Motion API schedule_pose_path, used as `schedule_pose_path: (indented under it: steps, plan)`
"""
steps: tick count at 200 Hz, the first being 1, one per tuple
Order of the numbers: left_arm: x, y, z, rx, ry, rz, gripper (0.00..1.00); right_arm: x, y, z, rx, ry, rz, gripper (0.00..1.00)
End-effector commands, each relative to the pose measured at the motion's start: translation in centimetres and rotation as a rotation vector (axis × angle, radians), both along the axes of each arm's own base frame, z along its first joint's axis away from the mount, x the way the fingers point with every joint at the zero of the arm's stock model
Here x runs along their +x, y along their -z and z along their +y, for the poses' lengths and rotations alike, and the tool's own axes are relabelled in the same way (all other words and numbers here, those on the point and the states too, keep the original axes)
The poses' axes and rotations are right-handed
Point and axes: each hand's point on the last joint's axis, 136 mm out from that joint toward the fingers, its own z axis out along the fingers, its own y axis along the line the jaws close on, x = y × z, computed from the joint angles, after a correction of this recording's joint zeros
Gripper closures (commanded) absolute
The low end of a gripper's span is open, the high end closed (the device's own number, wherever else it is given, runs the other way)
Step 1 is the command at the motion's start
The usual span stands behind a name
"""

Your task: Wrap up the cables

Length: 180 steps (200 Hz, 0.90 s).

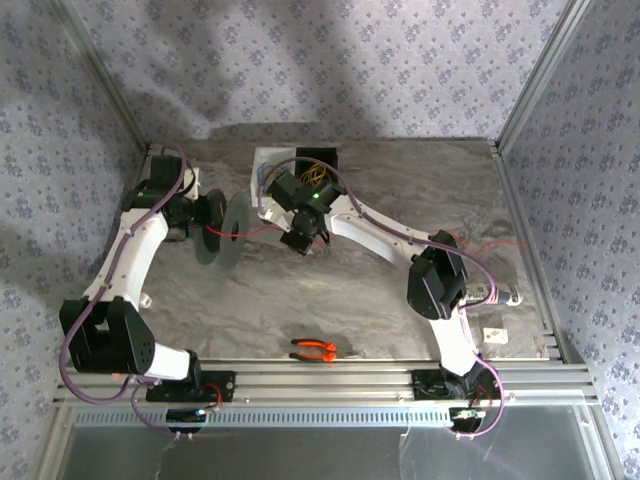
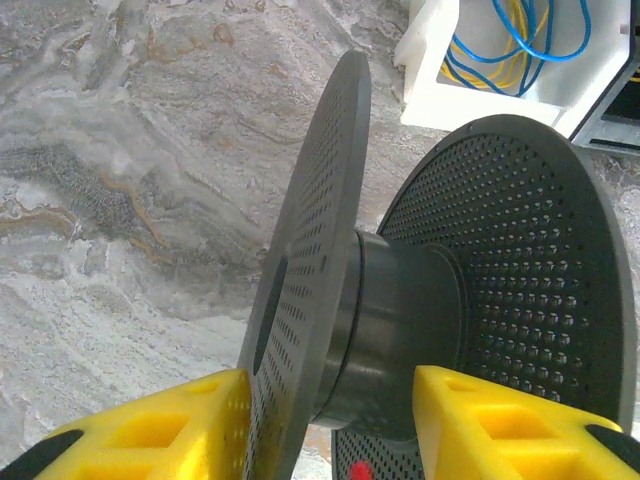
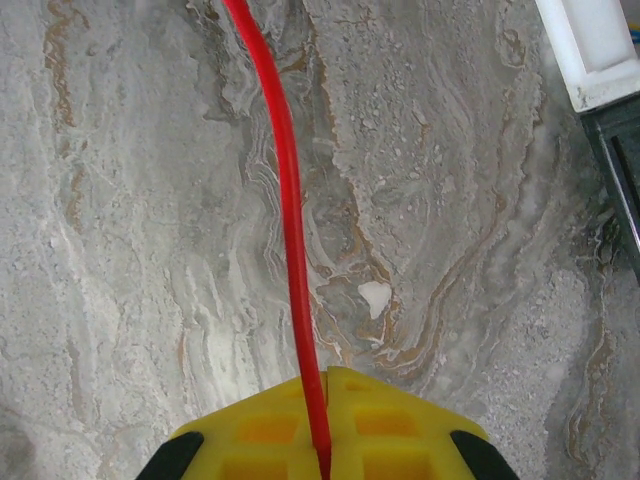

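The left claw (image 2: 330,420) is part open around the rim of a grey spool (image 2: 400,300) above the worktop's (image 1: 400,290) far left. The right claw (image 3: 325,425) is clenching the red cable (image 3: 290,200) running from the spool. Winding seems under way; next, the cable needs guiding round the hub under tension.

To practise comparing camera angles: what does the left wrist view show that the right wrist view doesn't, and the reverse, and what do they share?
Left wrist: a dark perforated spool between the yellow fingers of the left gripper, and yellow and blue wire loops inside a white bin. Right wrist: the right gripper shut on the red cable, which runs away across the table. Shared: the marbled table and a corner of the white bin.
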Motion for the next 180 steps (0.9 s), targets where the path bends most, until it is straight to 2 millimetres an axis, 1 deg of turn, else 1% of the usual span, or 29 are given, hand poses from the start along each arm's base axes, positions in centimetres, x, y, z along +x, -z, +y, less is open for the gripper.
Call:
schedule_pose_path:
  steps: [1, 37, 75, 97, 108, 141, 161, 180]
  plan:
    - [0.8, -0.1, -0.6, -0.025, 0.005, -0.010, 0.55, 0.5, -0.3, -0.1, -0.041, -0.026, -0.034, 1.00]
    - [1.0, 0.5, -0.5, -0.021, 0.002, 0.003, 0.63, 0.8, 0.1, -0.5, -0.059, -0.022, -0.035, 1.00]
    - [0.6, 0.6, -0.2, -0.010, -0.009, 0.017, 0.73, 1.1, 0.3, -0.7, -0.061, -0.015, -0.038, 1.00]
    - [0.1, 0.2, 0.1, 0.005, -0.019, 0.015, 0.77, 1.3, 0.1, -0.9, -0.059, -0.010, -0.041, 1.00]
    - [-0.2, 0.0, 0.2, 0.010, -0.023, 0.013, 0.81, 1.4, 0.1, -1.0, -0.057, -0.010, -0.042, 1.00]
    - [-0.9, -0.9, 0.4, 0.013, -0.029, 0.000, 0.90, 1.4, 0.2, -1.1, -0.052, -0.004, -0.042, 1.00]
    - [-1.1, -0.9, 0.5, 0.019, -0.031, -0.001, 0.89, 1.4, 0.2, -1.3, -0.050, 0.003, -0.041, 1.00]
    - [-0.9, -0.7, 0.6, 0.025, -0.031, 0.003, 0.84, 1.5, 0.1, -1.4, -0.040, 0.010, -0.046, 1.00]
